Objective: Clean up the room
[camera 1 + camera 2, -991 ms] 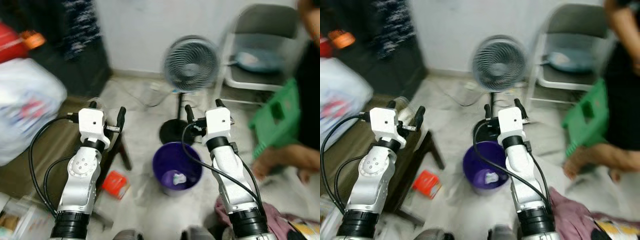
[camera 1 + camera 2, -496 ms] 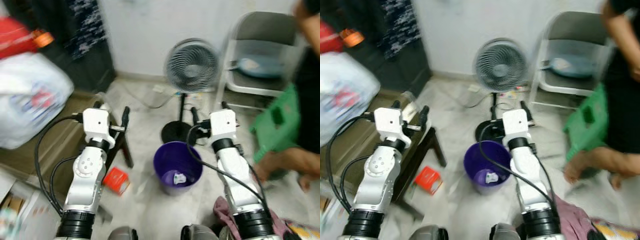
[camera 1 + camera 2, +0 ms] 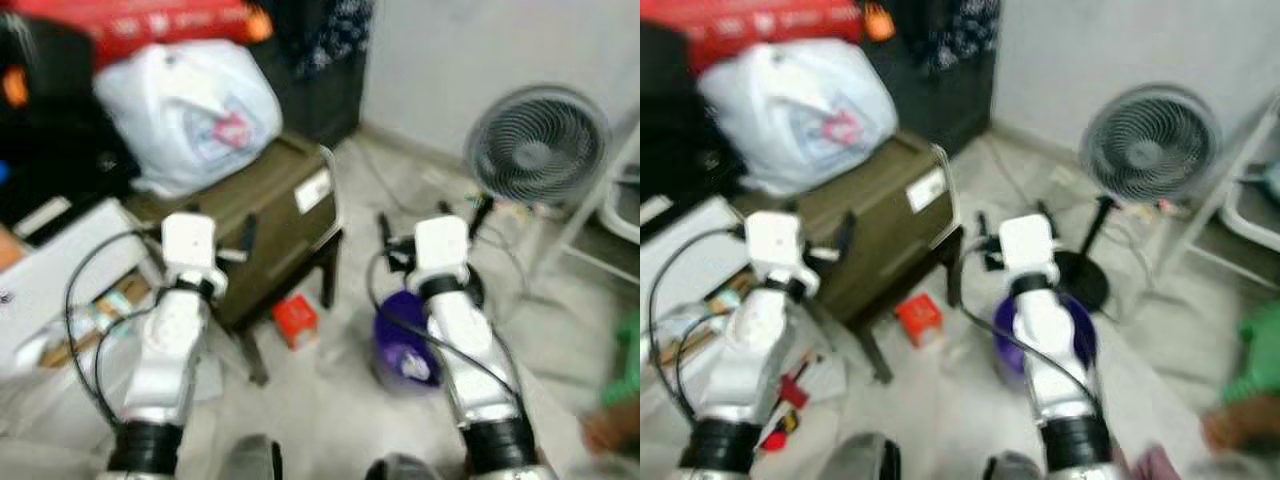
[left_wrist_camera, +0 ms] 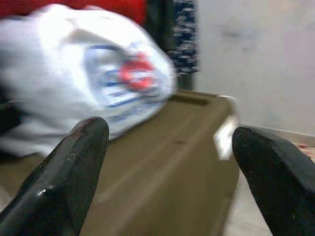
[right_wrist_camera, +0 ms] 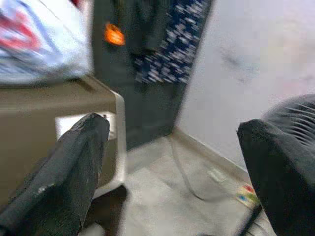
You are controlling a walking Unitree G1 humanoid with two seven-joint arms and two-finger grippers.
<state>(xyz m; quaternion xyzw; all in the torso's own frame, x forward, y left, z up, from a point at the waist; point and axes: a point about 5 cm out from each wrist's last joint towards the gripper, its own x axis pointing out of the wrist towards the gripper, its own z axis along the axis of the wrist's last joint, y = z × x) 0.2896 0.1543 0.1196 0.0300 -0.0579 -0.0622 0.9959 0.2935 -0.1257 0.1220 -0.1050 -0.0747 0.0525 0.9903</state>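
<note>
A purple bin (image 3: 405, 345) stands on the pale floor, partly hidden behind my right arm. A small red box (image 3: 296, 318) lies on the floor beside the leg of a low olive-brown chest (image 3: 250, 215). A full white plastic bag (image 3: 190, 110) rests on the chest. My left gripper (image 3: 205, 225) is held up over the chest's near end, open and empty. My right gripper (image 3: 430, 212) is raised above the bin, open with nothing between its fingers. The left wrist view looks along the chest (image 4: 167, 162) toward the bag (image 4: 98, 83). All views are blurred.
A standing fan (image 3: 535, 145) is at the back right with a cord on the floor. A white cardboard box (image 3: 50, 260) and papers lie at the left. Dark furniture (image 3: 320, 60) stands behind the chest. A green stool (image 3: 630, 350) shows at the right edge.
The whole picture has swung left, so the camera has turned. The chest and bag have come into the middle; the fan and bin sit further right. Both grippers stay raised and open.
</note>
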